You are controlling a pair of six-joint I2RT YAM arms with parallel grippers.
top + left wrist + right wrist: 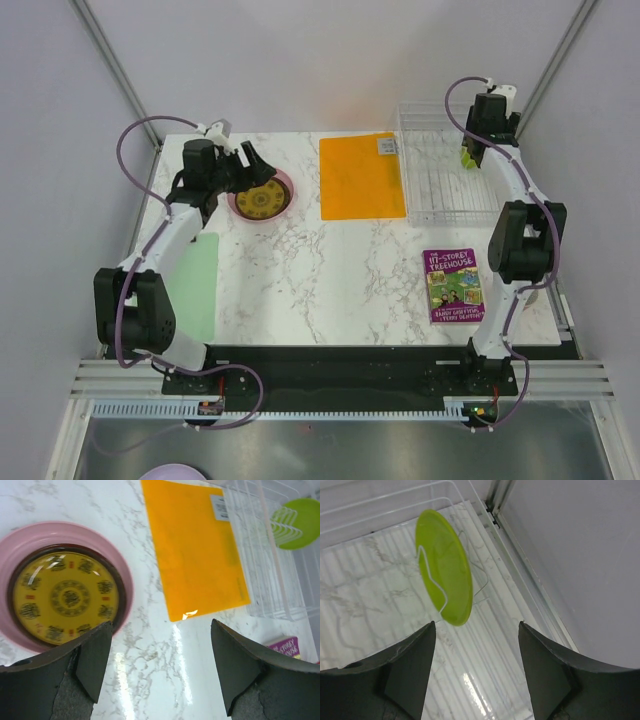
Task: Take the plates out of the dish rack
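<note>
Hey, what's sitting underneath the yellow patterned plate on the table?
The yellow patterned plate lies on a dark plate, only its thin rim showing, and both sit in the pink plate. The covered middles of those two plates can't be seen.

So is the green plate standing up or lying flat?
Standing up: the lime green plate rests on edge against a divider in the dish rack.

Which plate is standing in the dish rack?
The lime green plate, on edge in the rack; the yellow plate and pink plate lie stacked on the table.
</note>
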